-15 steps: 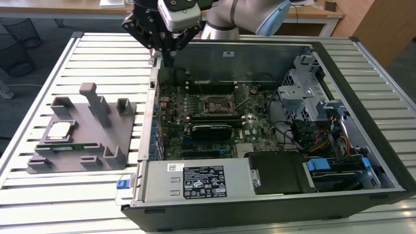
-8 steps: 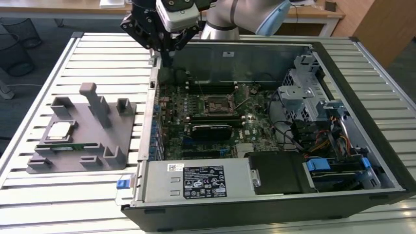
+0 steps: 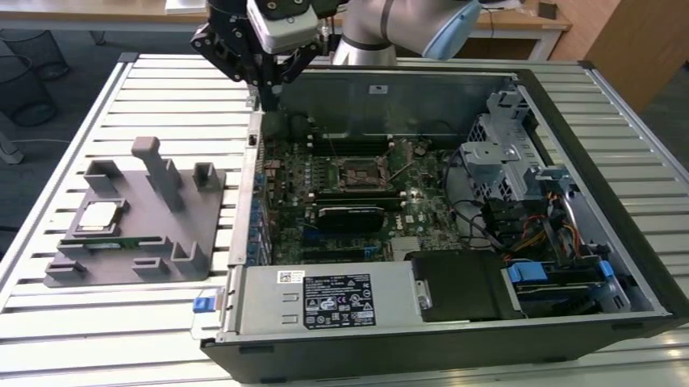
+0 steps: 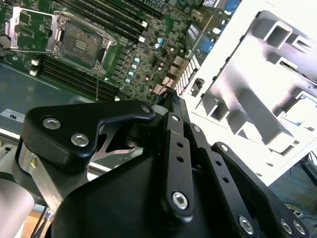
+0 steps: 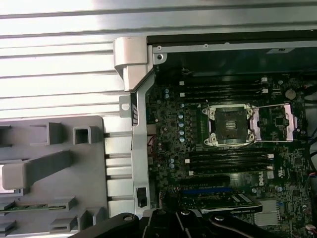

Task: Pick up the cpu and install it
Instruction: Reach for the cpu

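The cpu (image 3: pixel 99 214) is lying flat on the grey holder (image 3: pixel 199 260), which is sitting on the counter (image 3: pixel 140 322) at the exterior view's left, just beside the case (image 3: pixel 431 90). The pincer (image 3: pixel 267 98) is being held above the case's far corner, well apart from the cpu (which lies down and toward the exterior view's left of it). Its jaws are being shown together, with nothing between them. The empty socket (image 3: pixel 361 171) is lying nearer to it.
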### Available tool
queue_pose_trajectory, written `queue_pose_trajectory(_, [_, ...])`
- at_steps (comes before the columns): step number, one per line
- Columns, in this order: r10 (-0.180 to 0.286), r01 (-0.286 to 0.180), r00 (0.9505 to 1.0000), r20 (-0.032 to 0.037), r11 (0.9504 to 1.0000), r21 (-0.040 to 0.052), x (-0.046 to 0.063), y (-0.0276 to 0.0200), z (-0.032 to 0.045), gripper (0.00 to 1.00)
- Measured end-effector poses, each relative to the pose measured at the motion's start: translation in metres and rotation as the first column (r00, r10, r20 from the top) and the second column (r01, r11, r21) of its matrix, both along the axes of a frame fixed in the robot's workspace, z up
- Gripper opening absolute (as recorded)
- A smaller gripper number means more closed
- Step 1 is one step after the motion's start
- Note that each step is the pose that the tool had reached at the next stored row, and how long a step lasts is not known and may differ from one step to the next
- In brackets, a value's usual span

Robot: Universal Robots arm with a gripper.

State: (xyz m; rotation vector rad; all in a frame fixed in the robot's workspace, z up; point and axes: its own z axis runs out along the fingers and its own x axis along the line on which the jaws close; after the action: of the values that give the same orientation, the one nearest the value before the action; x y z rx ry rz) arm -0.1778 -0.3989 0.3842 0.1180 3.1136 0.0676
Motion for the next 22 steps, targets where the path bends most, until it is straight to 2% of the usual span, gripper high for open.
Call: queue_pose_trajectory(22, [0.000,0.000,1.0000,0.0000,1.0000,0.0001,-0.032,0.0000,-0.0011,0.11])
